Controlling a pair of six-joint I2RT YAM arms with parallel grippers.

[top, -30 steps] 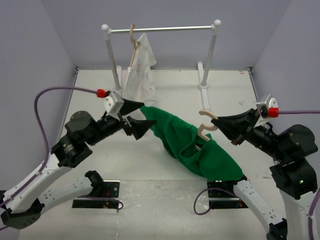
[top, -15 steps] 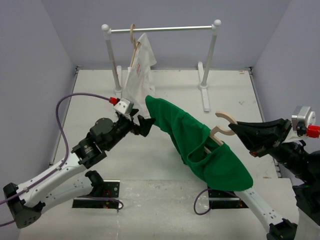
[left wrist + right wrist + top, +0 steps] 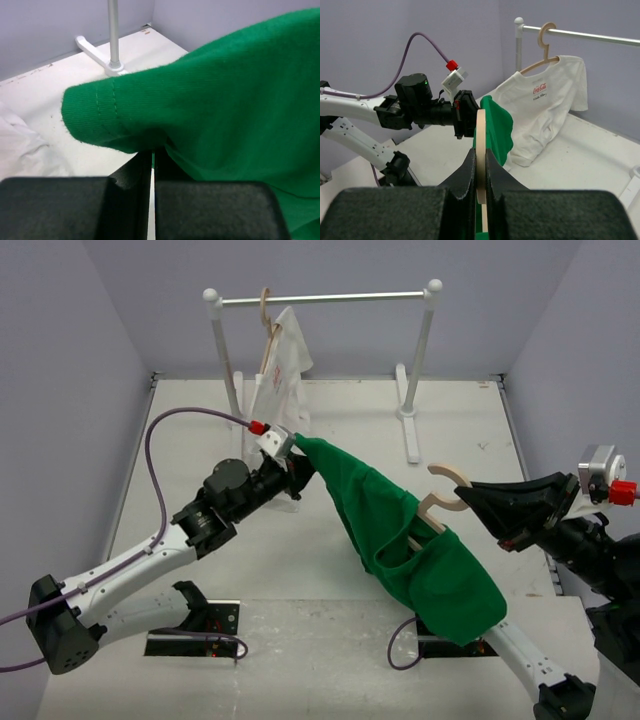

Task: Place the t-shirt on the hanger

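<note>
A soft green knit t-shirt [image 3: 395, 530] hangs in mid-air, its stitched sleeve hem pinched tight in the left hand [image 3: 298, 472]. The right hand [image 3: 472, 498] is clamped on the smooth, curved wooden hanger [image 3: 438, 504], which is tucked into the shirt. Below lies a matte white counter [image 3: 350, 410], enclosed by lilac walls [image 3: 60, 360].

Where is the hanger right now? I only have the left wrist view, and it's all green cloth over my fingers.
Observer: The hanger is clamped in the right gripper, over on the right side.
Operator: Is it inside the shirt?
Observer: Its lower part goes into the green t-shirt; the hook sticks out on top.
Operator: What's the white cloth on my left?
Observer: A white t-shirt, hanging on a second hanger from the rail.
</note>
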